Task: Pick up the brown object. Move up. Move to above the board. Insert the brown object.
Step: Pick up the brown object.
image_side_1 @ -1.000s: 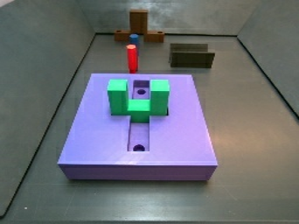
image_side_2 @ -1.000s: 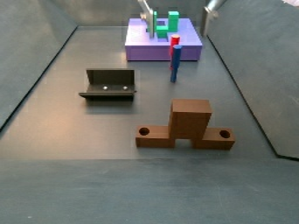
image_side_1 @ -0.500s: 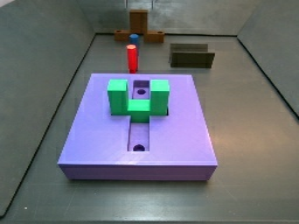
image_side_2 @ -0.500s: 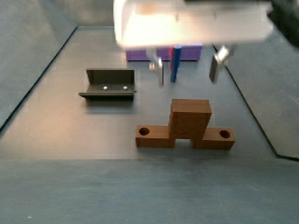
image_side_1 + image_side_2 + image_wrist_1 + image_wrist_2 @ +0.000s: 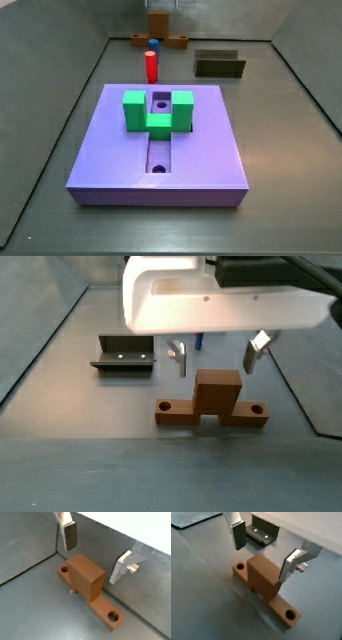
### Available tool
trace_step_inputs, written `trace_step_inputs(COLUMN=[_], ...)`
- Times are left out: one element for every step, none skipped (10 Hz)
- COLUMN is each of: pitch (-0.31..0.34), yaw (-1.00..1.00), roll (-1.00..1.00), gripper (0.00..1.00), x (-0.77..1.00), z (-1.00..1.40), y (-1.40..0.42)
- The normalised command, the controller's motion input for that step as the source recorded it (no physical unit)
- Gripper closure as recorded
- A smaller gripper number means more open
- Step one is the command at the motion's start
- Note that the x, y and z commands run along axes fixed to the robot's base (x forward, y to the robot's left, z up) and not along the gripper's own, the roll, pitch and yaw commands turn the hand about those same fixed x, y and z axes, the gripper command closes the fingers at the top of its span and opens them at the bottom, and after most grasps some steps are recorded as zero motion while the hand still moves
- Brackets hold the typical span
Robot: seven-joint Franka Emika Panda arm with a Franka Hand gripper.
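The pincer hangs open just above the brown object.

The grey floor carries everything, and dark lines run along its edges in both side views. In a side view the board lies flat at the centre, the long way from 6 to 12 o'clock. Beyond it, near 12 o'clock, the red cylinder stands upright on the floor, with the dark olive open box at about 1 o'clock. The brown object rests at the far 12 o'clock end. In a side view that brown object sits on the floor at centre, the gripper hovering above it with jaws spread apart, and the box at 10 o'clock.
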Motion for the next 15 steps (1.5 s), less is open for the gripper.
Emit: trace_step_inputs(pitch=[-0.083,-0.044,-0.063,-0.041,-0.056,-0.073,-0.106,-0.103,-0.037,0.000,0.000,0.000,0.000,0.000,0.000], yaw=[-0.15,-0.15,-0.18,-0.15,-0.17,-0.17,-0.14,-0.05,-0.03,0.00,0.00,0.00,0.00,0.00,0.00], roll=[0.00,0.00,0.01,0.01,0.02,0.02,0.02,0.00,0.00,0.07,0.04,0.00,0.00,0.00,0.00], gripper=[0.00,0.00,0.00,0.00,0.00,0.00,0.00,0.00,0.00,0.00,0.00,0.00,1.00,1.00,1.00], x=[-0.21,0.00,0.00,0.00,-0.02,-0.05,-0.13,-0.06,-0.04,0.00,0.00,0.00,0.00,0.00,0.00], z=[-0.31,-0.26,-0.26,-0.24,-0.28,-0.32,-0.36,-0.32,-0.15,-0.02,-0.01,0.00,0.00,0.00,0.00], y=[0.00,-0.06,-0.11,-0.06,-0.06,0.00,0.00,0.00,0.00,0.00,0.00,0.00,0.00,0.00,0.00])
